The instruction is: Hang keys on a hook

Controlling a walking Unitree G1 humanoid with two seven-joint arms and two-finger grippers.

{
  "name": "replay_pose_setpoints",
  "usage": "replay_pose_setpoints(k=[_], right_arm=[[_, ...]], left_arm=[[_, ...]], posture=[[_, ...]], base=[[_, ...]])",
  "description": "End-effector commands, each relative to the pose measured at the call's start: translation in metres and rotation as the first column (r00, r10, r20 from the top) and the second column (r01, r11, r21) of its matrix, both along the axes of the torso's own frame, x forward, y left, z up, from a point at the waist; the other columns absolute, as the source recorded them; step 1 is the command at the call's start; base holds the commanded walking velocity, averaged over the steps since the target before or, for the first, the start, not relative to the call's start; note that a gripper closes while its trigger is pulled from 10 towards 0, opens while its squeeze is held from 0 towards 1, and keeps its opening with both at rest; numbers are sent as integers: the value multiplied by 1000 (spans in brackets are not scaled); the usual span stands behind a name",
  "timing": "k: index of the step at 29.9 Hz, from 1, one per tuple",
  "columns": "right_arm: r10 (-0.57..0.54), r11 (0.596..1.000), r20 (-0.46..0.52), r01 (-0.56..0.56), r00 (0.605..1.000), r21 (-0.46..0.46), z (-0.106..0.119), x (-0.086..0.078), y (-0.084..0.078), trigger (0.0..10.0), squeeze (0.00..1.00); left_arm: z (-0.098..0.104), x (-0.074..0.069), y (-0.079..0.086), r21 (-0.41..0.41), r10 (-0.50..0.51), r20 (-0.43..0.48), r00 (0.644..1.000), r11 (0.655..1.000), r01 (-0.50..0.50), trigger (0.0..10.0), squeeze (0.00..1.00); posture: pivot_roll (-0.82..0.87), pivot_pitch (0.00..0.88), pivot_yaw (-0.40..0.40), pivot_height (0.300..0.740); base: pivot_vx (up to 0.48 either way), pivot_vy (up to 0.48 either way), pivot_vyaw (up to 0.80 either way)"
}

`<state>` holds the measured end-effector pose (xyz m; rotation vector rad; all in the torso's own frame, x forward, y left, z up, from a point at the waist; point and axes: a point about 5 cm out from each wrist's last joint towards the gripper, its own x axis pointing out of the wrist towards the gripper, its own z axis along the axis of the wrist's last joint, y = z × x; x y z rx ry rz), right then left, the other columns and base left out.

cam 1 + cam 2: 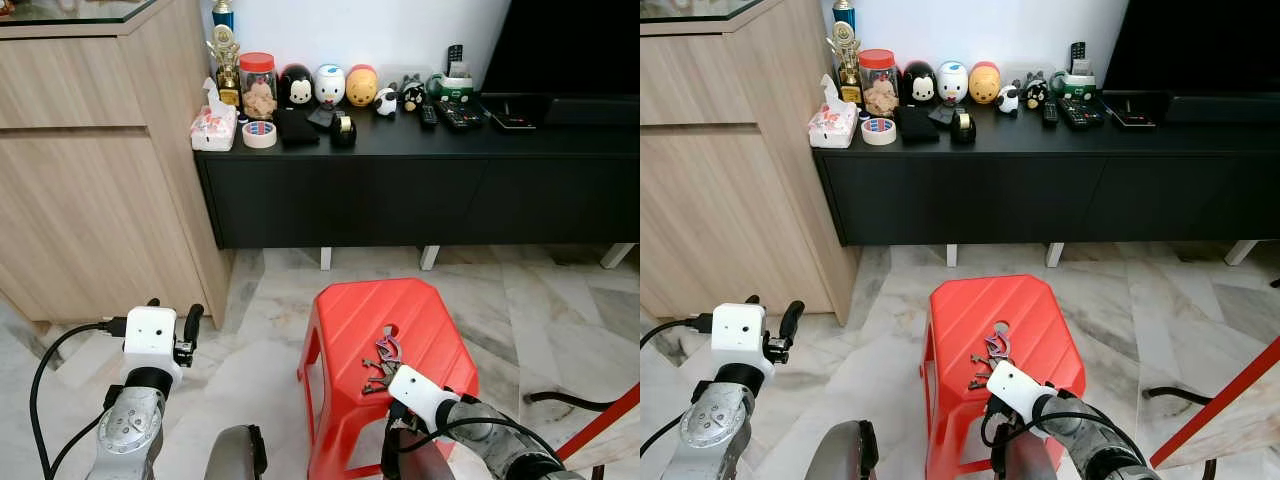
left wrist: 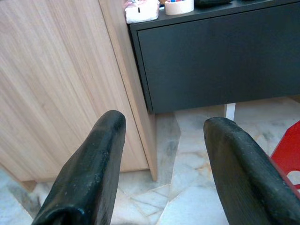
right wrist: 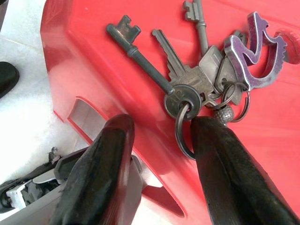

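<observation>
Now | right pincer spread beside keys | red stool

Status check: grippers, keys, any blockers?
Right gripper open, fingers straddling the key ring. Keys lying on red stool, not gripped. Left gripper open, idle near cabinet.

You are looking at a home living room: a marble-tiled floor, a low black TV console beneath a dark screen, its top lined with cartoon figurines, a trophy, a snack jar, remote controls and tape, beside a light wooden cabinet.
</observation>
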<state>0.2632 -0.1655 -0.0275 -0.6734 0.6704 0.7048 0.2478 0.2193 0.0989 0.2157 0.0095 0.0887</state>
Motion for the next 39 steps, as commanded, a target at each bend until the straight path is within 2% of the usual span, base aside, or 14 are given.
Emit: replay_pose_setpoints(k=[1,2,3,18,24,29,33,39], right_arm=[[0,1000,-4,0,1000,-21,-1,0,-2,2392,0],[0,1000,-4,0,1000,-22,-1,0,-3,2392,0],[-3,1000,-4,3,1000,-23,-1,0,-3,0,0],[1,1000,-17,-1,1000,-30,-4,-3,-2,0,0],[-23,1000,28,23,999,-10,3,4,-4,0,0],[-106,993,79,101,991,65,12,11,-11,0,0],[-202,972,135,182,970,151,23,20,-19,0,0],[-337,921,243,265,910,286,45,33,-27,0,0]], left_arm=[[-6,-2,-2,4,-3,-25,1000,1000,3,10000,0],[-6,-2,-2,4,-5,-26,1000,1000,5,10000,0],[-7,-2,-3,3,-6,-27,1000,1000,6,10000,0],[-11,-7,0,9,11,-39,999,1000,-10,10000,0],[-11,-8,1,11,19,-35,999,1000,-19,10000,0],[-11,-7,0,10,24,-31,999,1000,-24,10000,0],[-12,-6,-1,6,28,-29,999,1000,-27,10000,0],[-14,-4,-2,2,33,-27,999,999,-33,10000,0]], posture=[[108,0,-56,574],[108,0,-56,574],[106,0,-56,574],[119,0,-67,574],[118,0,-73,574],[109,0,-78,574],[97,0,-80,574],[87,0,-87,574]], base=[[0,0,0],[0,0,0],[0,0,0],[0,0,0],[0,0,0],[0,0,0],[0,0,0],[0,0,0]])
